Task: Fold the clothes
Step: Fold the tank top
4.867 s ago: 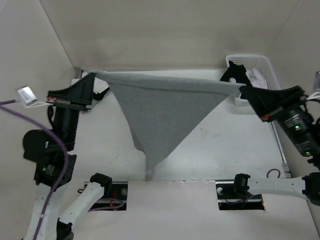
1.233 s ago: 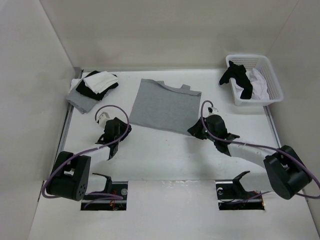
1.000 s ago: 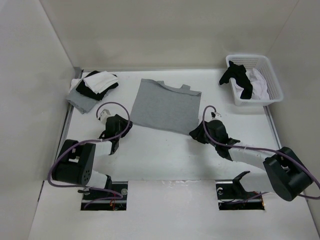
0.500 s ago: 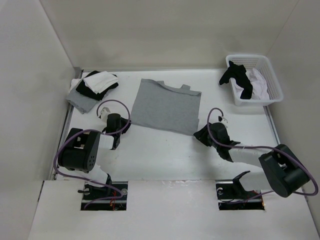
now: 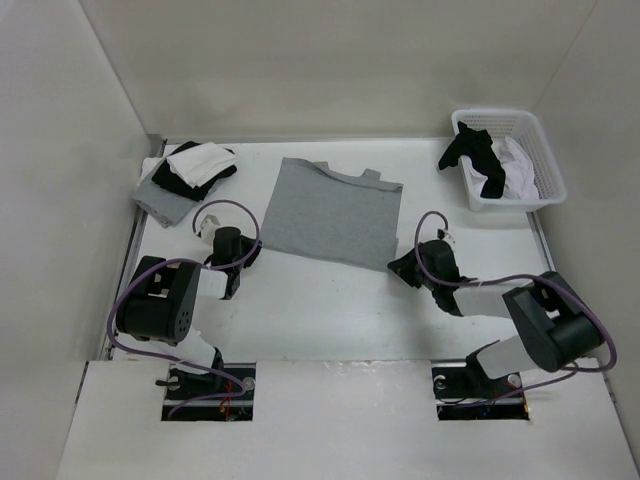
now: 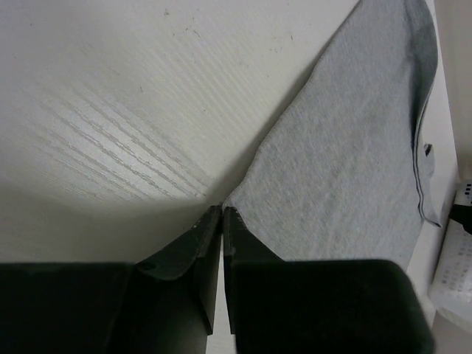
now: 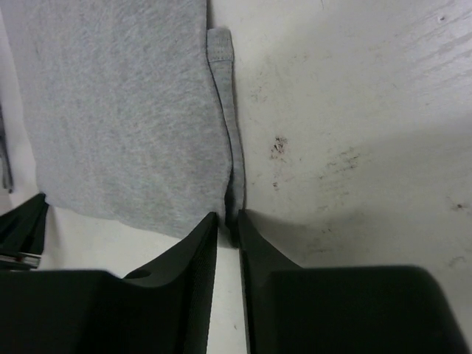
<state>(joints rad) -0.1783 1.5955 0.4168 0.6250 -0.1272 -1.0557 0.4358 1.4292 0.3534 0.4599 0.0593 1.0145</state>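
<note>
**A:** So, where is the grey T-shirt [image 5: 330, 215]?

**B:** It is spread flat on the white surface [image 5: 330, 320], with its round neck on the far edge and its hem towards the arm bases. A pile of folded clothes [image 5: 185, 172] sits off its left side. A white basket [image 5: 548, 190] holding a black and a white garment stands well off its far-right corner.

**A:** And the arms?

**B:** Both are folded down low. The left arm [image 5: 155, 310] has its elbow drawn back, nearer than the T-shirt's hem and out past its left edge. Its forearm reaches forward and puts the left gripper [image 5: 250, 256] at the T-shirt's near-left corner. The right arm [image 5: 550, 325] mirrors it, with the elbow out beyond the T-shirt's right edge and the forearm lying almost along the surface. The right gripper [image 5: 398, 266] is at the near-right corner. A purple cable [image 5: 230, 204] loops over each wrist.

**A:** How do the grippers stand?

**B:** On the left, the fingers [image 6: 184, 251] are pressed together with their tips right at the corner of the cloth. I cannot tell whether any fabric is nipped between them. On the right, the fingers [image 7: 193, 254] are drawn close with a thin slit between them. Their tips are at the T-shirt's edge, where a ribbed strip of cloth lies alongside it. I cannot tell whether that gripper has closed on the cloth.
</note>
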